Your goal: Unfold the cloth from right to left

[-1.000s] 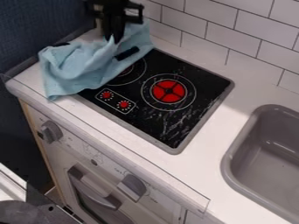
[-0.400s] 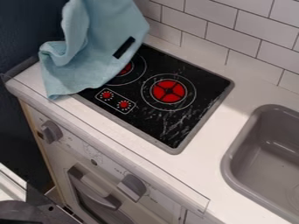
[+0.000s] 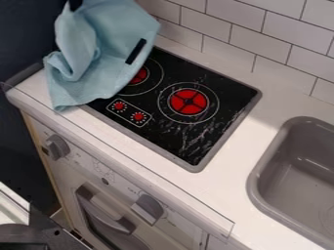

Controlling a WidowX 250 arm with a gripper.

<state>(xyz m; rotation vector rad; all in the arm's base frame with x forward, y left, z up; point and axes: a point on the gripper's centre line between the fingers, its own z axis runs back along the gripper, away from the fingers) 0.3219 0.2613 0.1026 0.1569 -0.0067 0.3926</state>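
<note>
Blue cloth (image 3: 108, 46) has shifted left up top, draping in folds.

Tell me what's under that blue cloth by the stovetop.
The blue cloth hides one corner of the black stovetop and some white counter. A red burner peeks out, partly covered. Whatever else its folds hide can't be seen.

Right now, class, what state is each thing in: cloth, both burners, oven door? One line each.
Cloth: raised at its upper end, creased, lower end on the counter.
Left burner: partly covered by cloth.
Right burner: uncovered.
Oven door: closed.
</note>
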